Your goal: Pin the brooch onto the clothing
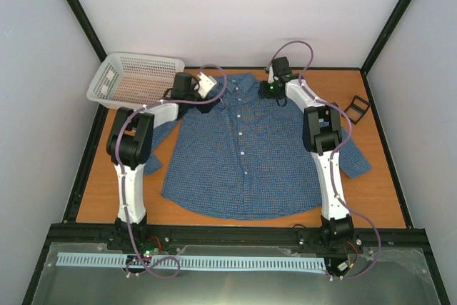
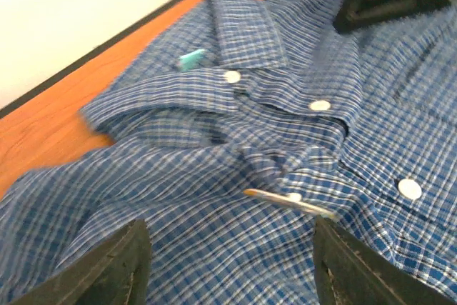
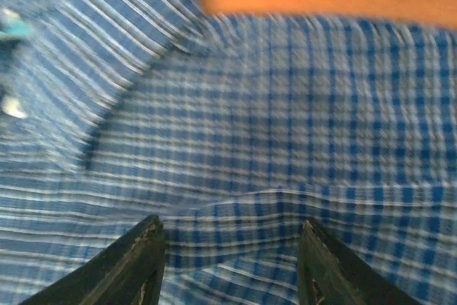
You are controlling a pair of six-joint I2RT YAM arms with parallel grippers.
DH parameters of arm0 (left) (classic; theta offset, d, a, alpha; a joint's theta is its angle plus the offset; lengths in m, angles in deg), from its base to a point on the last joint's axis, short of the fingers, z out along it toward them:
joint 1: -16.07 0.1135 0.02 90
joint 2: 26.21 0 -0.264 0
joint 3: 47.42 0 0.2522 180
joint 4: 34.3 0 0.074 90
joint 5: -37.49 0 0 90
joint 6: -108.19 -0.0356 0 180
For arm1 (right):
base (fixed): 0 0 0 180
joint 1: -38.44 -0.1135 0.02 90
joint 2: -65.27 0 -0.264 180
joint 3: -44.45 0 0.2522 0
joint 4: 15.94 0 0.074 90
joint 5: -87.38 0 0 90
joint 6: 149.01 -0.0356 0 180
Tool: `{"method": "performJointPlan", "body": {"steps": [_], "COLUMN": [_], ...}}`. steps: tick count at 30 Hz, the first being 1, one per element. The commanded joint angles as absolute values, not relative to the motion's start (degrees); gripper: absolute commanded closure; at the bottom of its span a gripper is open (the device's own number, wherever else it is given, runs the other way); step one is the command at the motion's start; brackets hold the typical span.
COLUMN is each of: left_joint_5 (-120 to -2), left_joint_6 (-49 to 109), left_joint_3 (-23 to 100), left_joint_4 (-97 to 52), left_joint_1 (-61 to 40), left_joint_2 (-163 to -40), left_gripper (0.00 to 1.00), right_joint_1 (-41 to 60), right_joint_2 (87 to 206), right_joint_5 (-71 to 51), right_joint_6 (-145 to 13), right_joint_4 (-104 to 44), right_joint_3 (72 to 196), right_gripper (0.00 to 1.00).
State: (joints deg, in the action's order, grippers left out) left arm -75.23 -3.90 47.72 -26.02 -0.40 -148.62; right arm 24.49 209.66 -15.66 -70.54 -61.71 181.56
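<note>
The blue checked shirt (image 1: 243, 148) lies spread flat, collar at the far side. In the left wrist view a thin golden sliver, apparently the brooch (image 2: 285, 200) seen edge-on, rests on the shirt (image 2: 214, 176) by the button row below the collar. My left gripper (image 2: 232, 276) is open and empty, its jaws wide apart just short of the brooch; in the top view it (image 1: 207, 85) is at the collar's left. My right gripper (image 3: 232, 269) is open over a raised fold of shirt cloth (image 3: 285, 141), at the collar's right (image 1: 273, 89). The brooch shows in the top view as a small thin sliver just right of my left gripper.
A white mesh basket (image 1: 139, 80) stands at the far left corner. A small black hinged box (image 1: 357, 108) lies open at the far right, beside the shirt sleeve. Orange table (image 1: 385, 191) shows around the shirt. A teal collar tag (image 2: 191, 58) sits inside the collar.
</note>
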Motion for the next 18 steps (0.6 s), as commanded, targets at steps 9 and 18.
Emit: {"method": "performJointPlan", "body": {"steps": [9, 18], "left_joint_5": [-81.91, -75.54], "left_joint_6": [20.95, 24.11], "left_joint_3": [41.2, 31.12], "left_joint_4": [-4.93, -0.8], "left_joint_1": [0.89, 1.51], "left_joint_2": [-143.75, -141.64], "left_gripper": [0.4, 0.39], "right_joint_1": [28.42, 32.74], "right_joint_2": [217.92, 221.33], "right_joint_5": [-2.43, -5.93], "right_joint_6": [-66.54, -70.93], "right_joint_4": [-74.49, -77.77], "right_joint_3": [190.39, 196.59], "right_gripper": [0.48, 0.46]}}
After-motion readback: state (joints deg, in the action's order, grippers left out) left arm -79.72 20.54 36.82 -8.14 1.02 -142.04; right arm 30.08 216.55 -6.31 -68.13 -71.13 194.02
